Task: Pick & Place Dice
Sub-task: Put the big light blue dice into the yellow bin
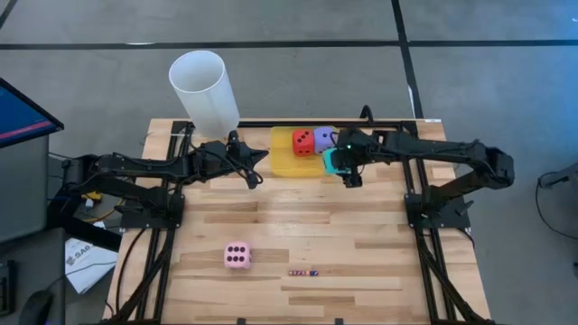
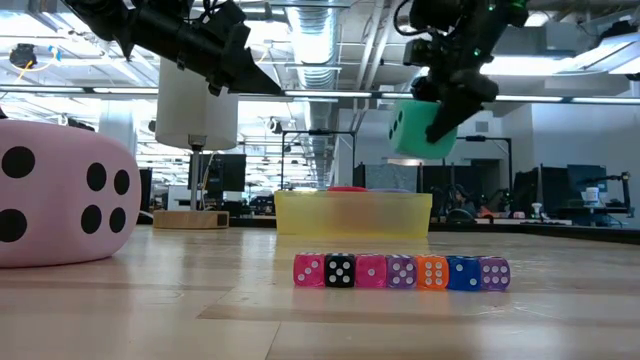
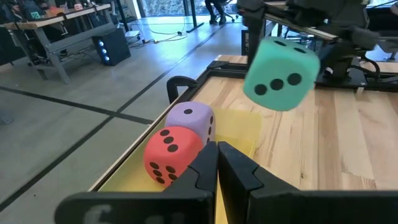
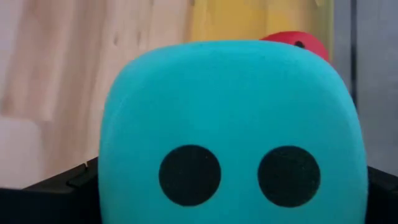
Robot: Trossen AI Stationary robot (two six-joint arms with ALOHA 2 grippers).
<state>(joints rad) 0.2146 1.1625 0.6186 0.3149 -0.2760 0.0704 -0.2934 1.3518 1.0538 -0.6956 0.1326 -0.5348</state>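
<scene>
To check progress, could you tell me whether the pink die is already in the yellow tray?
No, the pink die sits on the bare table near its front edge, far from the yellow tray.

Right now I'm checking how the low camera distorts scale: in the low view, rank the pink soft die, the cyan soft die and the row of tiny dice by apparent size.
1. Pink soft die, largest, but it sits nearest the camera.
2. Cyan soft die, held up in the right gripper.
3. Each of the row of tiny dice, smallest, though they sit nearer than the cyan one.

Bright, even overhead light (ceiling strips (image 2: 318,40) glaring), close cyan die (image 4: 230,130) blurred.
</scene>
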